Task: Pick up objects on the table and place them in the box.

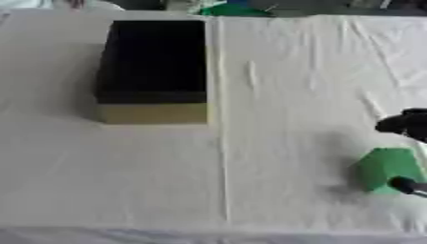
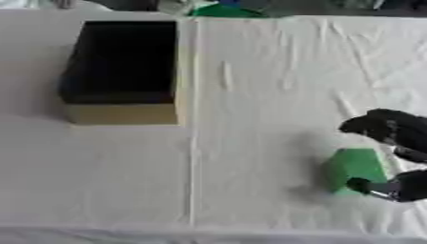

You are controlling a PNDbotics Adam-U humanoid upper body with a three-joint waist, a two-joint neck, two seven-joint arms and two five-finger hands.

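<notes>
Near right edge, right robot hand around green block, box far left

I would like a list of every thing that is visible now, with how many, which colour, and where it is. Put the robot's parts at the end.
box: one, tan outside with a dark inside, open at the top, on the far left part of the table.
green object: one, green, blocky shape, on the near right part of the table, at the right hand.
tablecloth: one, white and creased, covering the whole table.
green thing: one, green, beyond the far edge of the table; I cannot tell what it is.
right hand: one, black, at the right edge, fingers around the green object; contact cannot be confirmed.
left hand: not visible.
</notes>
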